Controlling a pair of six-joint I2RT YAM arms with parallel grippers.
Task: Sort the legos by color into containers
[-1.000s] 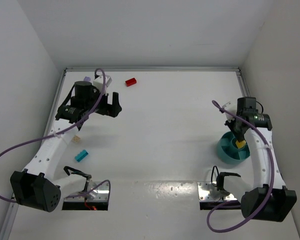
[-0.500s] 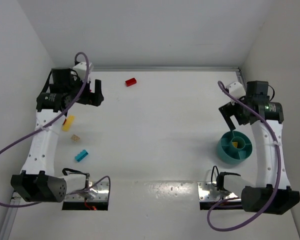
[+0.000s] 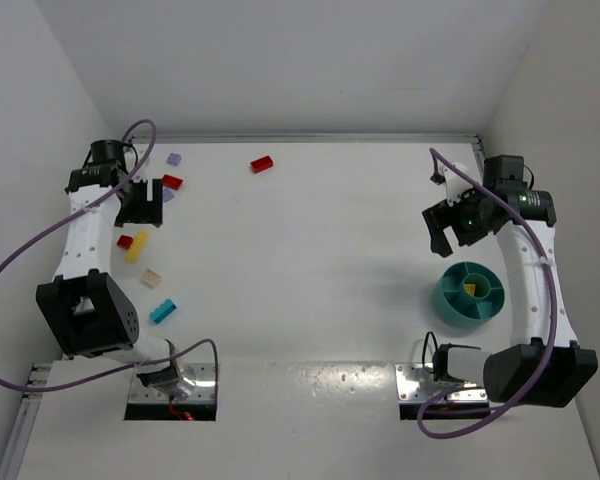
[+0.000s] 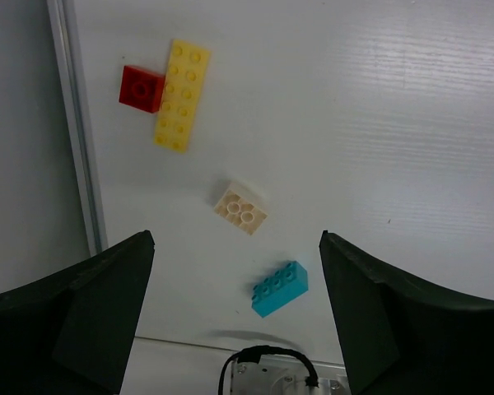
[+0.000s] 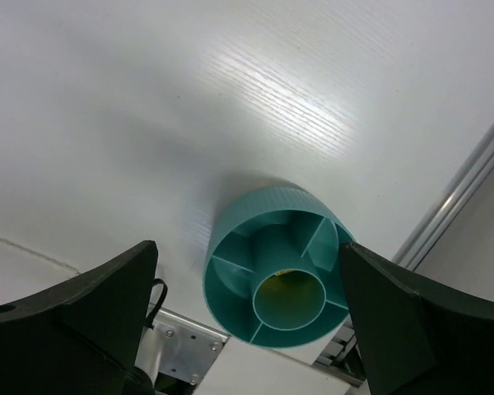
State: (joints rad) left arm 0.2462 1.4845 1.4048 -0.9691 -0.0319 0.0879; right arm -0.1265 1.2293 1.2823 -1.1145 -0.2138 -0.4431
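Along the left edge lie a small red brick [image 3: 125, 241] [image 4: 142, 87], a long yellow brick [image 3: 138, 245] [image 4: 181, 95], a beige brick [image 3: 152, 278] [image 4: 240, 207] and a cyan brick [image 3: 163, 312] [image 4: 280, 288]. My left gripper [image 3: 140, 212] [image 4: 235, 271] hangs open above them, empty. Further back are red bricks [image 3: 172, 182] [image 3: 262, 164] and two lilac bricks [image 3: 174, 159]. The teal dish [image 3: 447, 298] [image 5: 230, 247] sits at the right with a yellow brick [image 3: 470, 288] in its central ring. My right gripper [image 3: 445, 238] [image 5: 247, 244] is open and empty, raised beyond the dish.
A raised metal rail [image 3: 110, 215] [image 4: 76, 123] borders the left side, close to the bricks. Another rail [image 5: 461, 193] runs by the dish on the right. Metal base plates [image 3: 175, 385] [image 3: 430, 382] sit at the near edge.
The right gripper opened over the dish, left the yellow brick in it, and rose back and to the left. The left arm swung left to above the bricks by the rail.
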